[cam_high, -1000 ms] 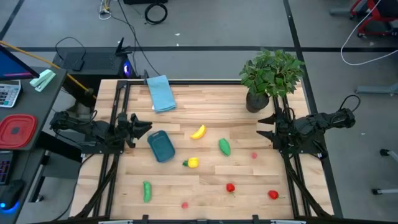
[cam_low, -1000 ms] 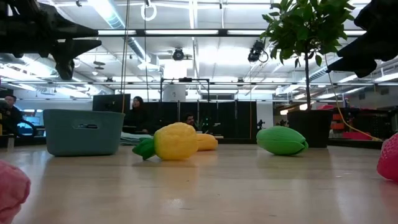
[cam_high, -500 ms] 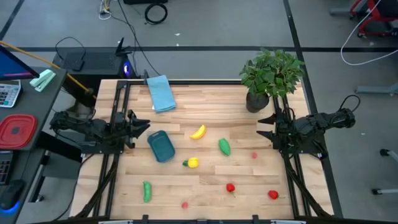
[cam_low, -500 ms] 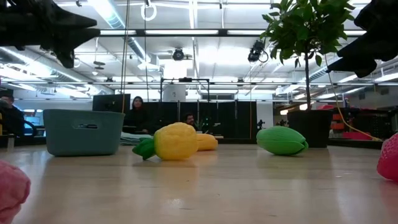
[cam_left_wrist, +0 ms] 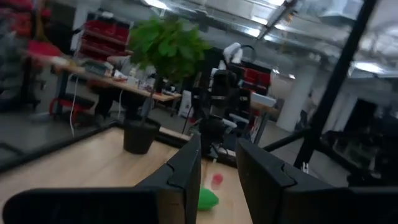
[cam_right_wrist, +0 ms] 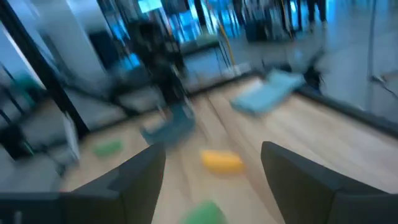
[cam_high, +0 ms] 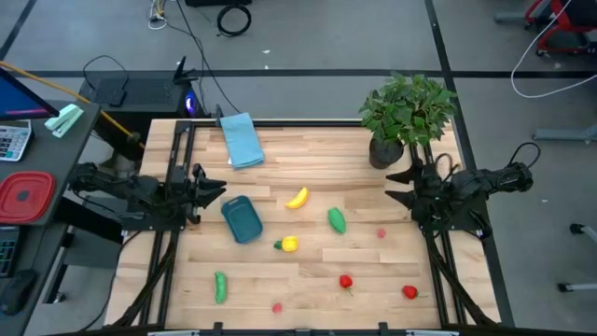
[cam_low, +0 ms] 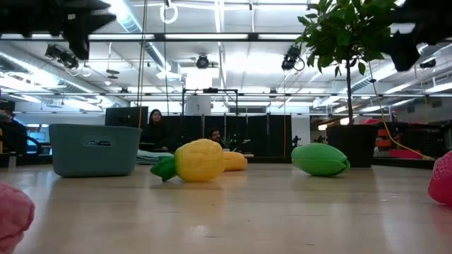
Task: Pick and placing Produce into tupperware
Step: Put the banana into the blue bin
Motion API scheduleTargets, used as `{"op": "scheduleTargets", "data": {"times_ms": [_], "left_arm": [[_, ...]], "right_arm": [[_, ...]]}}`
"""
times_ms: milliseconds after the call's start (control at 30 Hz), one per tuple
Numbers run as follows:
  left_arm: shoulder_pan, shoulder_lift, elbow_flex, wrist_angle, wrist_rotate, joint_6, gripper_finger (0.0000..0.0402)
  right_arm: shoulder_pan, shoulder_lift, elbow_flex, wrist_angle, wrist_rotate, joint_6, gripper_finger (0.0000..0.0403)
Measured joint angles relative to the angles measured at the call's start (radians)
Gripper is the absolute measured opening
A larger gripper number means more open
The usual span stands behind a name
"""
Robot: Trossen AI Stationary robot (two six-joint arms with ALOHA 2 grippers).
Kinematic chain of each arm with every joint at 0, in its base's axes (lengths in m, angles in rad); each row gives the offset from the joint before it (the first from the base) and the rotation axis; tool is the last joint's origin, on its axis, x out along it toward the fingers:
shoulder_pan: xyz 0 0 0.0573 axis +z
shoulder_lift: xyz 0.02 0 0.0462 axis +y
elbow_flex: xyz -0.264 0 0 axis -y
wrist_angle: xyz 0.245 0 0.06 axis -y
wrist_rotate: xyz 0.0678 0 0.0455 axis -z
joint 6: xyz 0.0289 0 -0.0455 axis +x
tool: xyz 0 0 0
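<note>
The dark teal tupperware (cam_high: 242,219) stands on the table's left half, also seen in the low view (cam_low: 95,149). Produce lies scattered on the wood: a yellow banana (cam_high: 297,198), a green piece (cam_high: 337,220), a yellow piece with green stem (cam_high: 287,245), another green piece (cam_high: 220,287) and tiny red ones (cam_high: 345,281) (cam_high: 409,292). My left gripper (cam_high: 216,188) hovers open at the left edge, just left of the tub. My right gripper (cam_high: 395,187) hovers open at the right edge, below the plant; its wrist view (cam_right_wrist: 211,155) shows a wide gap.
A potted plant (cam_high: 408,117) stands at the far right corner, and a light blue folded cloth (cam_high: 242,140) lies at the far edge. A red container (cam_high: 25,196) sits on a side desk off the table. People sit in the room beyond (cam_low: 155,127).
Both grippers have risen: in the low view each arm now sits higher against the ceiling than a second ago. The produce and the tub have stayed put.
</note>
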Motion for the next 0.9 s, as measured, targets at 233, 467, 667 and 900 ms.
{"op": "scheduleTargets", "data": {"times_ms": [233,467,667,900], "left_arm": [[-0.018,0.24,0.33,-0.289,0.014,0.096,0.0107],[-0.016,0.482,0.567,-0.56,0.013,0.097,0.0107],[-0.005,0.608,0.663,-0.662,0.014,-0.012,0.0108],[-0.006,0.713,0.738,-1.052,0.149,-0.477,0.0136]], "right_arm": [[0.0,0.007,0.0,0.242,-0.008,-0.009,0.0275],[0.0,0.012,0.0,0.256,0.023,-0.124,0.0275],[0.0,0.014,0.0,0.253,0.034,-0.129,0.0275],[0.0,0.014,0.0,0.258,0.082,-0.171,0.0275]]}}
